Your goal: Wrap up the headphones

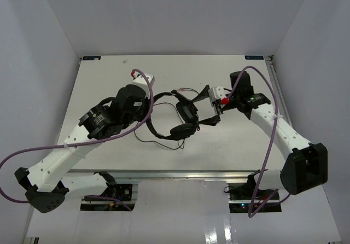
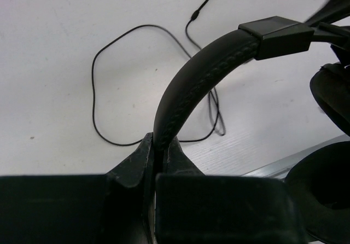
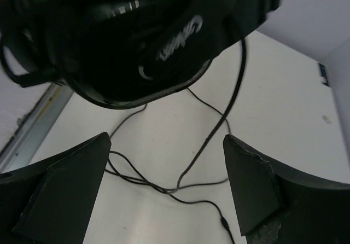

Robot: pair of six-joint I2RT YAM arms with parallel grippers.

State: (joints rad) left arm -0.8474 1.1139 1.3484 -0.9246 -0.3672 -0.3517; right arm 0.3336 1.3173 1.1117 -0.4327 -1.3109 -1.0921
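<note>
The black headphones point(image 1: 183, 118) hang above mid-table, with one earcup point(image 1: 182, 130) nearer the front. My left gripper point(image 1: 149, 112) is shut on the thin padded headband point(image 2: 202, 69), which arches up and right out of the jaws point(image 2: 161, 145). The thin black cord point(image 2: 109, 91) lies in loose loops on the white table point(image 1: 109, 80). My right gripper point(image 1: 203, 108) stands open just right of the earcups, holding nothing. In the right wrist view an earcup point(image 3: 126, 41) fills the top, and the cord point(image 3: 219, 123) runs on the table between the wide-apart fingers point(image 3: 71, 184).
Purple robot cables point(image 1: 82, 143) trail from both arms over the table's front part. A metal rail point(image 1: 180, 174) runs along the near table edge. White walls close in the left, back and right sides.
</note>
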